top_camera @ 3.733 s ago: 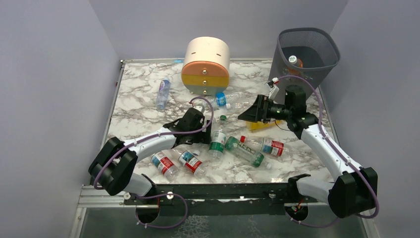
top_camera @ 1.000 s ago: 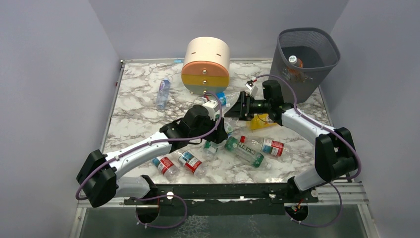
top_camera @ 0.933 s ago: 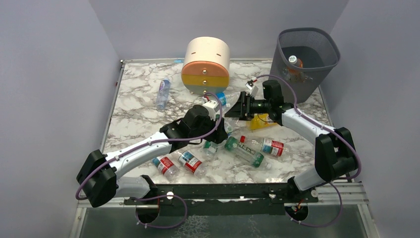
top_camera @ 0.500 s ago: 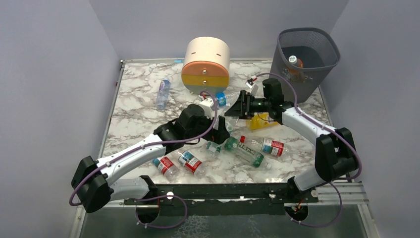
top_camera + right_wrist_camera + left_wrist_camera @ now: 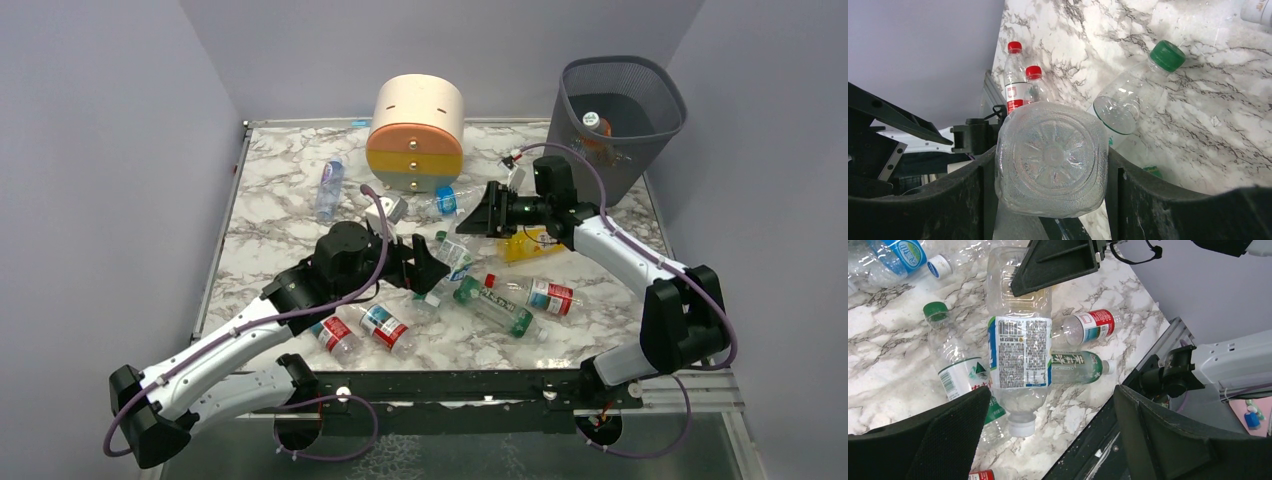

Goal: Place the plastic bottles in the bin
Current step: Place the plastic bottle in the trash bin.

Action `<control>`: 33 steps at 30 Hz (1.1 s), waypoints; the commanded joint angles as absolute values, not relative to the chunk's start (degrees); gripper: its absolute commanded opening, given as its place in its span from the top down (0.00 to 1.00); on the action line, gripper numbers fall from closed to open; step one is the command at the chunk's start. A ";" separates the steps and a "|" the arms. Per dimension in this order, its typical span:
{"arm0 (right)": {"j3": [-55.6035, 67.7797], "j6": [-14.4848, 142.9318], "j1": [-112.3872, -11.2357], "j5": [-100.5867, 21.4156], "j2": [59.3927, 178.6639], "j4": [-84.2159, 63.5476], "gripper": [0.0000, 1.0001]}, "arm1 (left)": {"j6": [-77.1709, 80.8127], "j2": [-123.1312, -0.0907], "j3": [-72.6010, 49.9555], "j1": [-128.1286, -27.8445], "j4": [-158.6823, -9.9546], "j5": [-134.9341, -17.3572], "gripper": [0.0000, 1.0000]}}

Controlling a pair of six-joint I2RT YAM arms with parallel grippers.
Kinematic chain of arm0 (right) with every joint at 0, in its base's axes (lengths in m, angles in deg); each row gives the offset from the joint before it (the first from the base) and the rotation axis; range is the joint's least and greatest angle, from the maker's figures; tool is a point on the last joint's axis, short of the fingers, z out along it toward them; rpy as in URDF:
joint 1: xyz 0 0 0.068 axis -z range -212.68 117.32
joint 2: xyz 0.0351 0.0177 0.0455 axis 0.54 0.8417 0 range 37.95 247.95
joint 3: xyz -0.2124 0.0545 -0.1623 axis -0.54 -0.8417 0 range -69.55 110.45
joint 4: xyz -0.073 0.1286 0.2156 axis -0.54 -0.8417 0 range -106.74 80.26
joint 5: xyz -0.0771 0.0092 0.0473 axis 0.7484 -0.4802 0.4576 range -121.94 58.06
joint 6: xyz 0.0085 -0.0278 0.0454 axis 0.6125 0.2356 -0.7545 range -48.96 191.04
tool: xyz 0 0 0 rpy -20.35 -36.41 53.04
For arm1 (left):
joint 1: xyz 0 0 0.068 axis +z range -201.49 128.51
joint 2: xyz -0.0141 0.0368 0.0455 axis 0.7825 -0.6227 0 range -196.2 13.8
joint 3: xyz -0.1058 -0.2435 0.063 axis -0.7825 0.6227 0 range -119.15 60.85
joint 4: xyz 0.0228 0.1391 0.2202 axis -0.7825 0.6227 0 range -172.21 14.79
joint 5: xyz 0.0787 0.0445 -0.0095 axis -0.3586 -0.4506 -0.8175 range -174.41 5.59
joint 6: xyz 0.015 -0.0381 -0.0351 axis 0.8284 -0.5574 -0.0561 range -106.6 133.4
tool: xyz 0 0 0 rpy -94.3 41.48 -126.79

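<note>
Bin [image 5: 640, 160] at far right corner of bench [image 5: 280, 215]; inside, orange bottle [image 5: 593, 124] with white cap. Right claw [image 5: 1050, 157] clamped on base of clear bottle [image 5: 1019, 350], raised over bench, cap toward left arm. Left claw [image 5: 1050, 392] spread wide either side of it. Other bottles [image 5: 530, 292] lie on bench. Round drawer unit [image 5: 415, 130], drawers closed.

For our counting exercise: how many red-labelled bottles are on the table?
3. Two red-labelled bottles lie together near the front edge; the third lies front right. Others may be hidden.
</note>
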State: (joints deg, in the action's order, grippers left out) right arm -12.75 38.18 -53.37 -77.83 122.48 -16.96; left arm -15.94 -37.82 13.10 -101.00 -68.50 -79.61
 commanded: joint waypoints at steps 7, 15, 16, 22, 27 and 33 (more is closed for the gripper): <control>-7.13 42.85 -53.78 -72.39 119.34 -23.74 0.49 | -17.20 -34.44 13.77 -101.16 -66.80 -81.52 0.01; 5.53 48.34 -48.25 -68.10 120.74 -32.36 0.49 | -16.33 -32.44 9.83 -101.17 -63.81 -83.12 0.01; 7.21 48.68 -46.65 -68.17 120.93 -33.07 0.49 | -16.16 -32.29 9.12 -101.20 -63.50 -83.32 0.01; 17.62 45.79 -35.27 -69.94 121.96 -33.05 0.49 | -15.85 -32.33 8.54 -101.17 -63.59 -83.76 0.01; 29.03 42.40 -28.37 -69.99 124.28 -32.75 0.49 | -16.26 -33.05 9.29 -101.16 -63.76 -82.60 0.01; 38.47 40.78 -23.63 -64.59 126.91 -33.43 0.49 | -16.22 -31.98 9.68 -101.18 -63.76 -82.85 0.01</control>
State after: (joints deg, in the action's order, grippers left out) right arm 34.13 43.03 -25.70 -68.50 125.43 -32.98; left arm -16.53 -33.16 9.69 -101.00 -63.43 -82.39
